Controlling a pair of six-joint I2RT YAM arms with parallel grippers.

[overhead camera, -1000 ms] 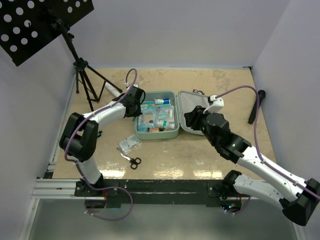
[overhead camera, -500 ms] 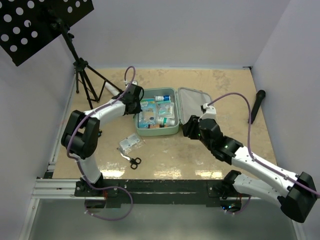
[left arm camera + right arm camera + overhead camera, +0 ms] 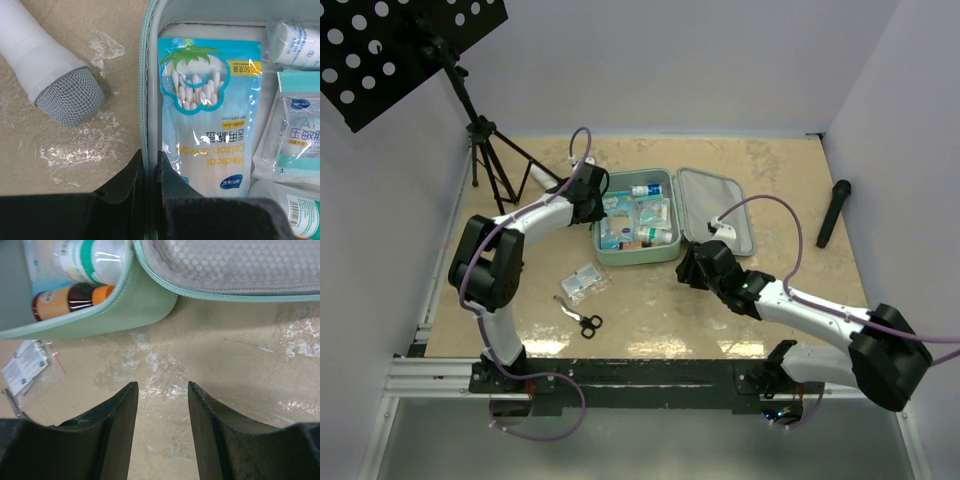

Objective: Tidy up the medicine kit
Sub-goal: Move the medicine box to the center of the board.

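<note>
The mint-green medicine kit [image 3: 638, 259] lies open on the table, with its lid [image 3: 720, 215] flat to the right. The tray holds a cotton swab packet [image 3: 207, 115], a bandage roll [image 3: 295, 37], bottles [image 3: 67, 297] and other packets. My left gripper [image 3: 601, 206] is shut on the kit's left wall [image 3: 147, 75], one finger inside and one outside. My right gripper [image 3: 686, 268] is open and empty. It hangs low over bare table just in front of the kit's front right corner [image 3: 130, 302] and the lid's edge [image 3: 230, 290].
A white-and-grey microphone [image 3: 50, 75] lies just left of the kit. Loose packets [image 3: 582, 283] and scissors [image 3: 584, 320] lie at the front left. A black microphone [image 3: 830, 212] lies at the right. A tripod stand [image 3: 490, 160] is at the back left.
My right gripper has drawn back off the lid toward the front, and the lid now lies flatter. My left gripper and the kit shifted slightly toward the back.
</note>
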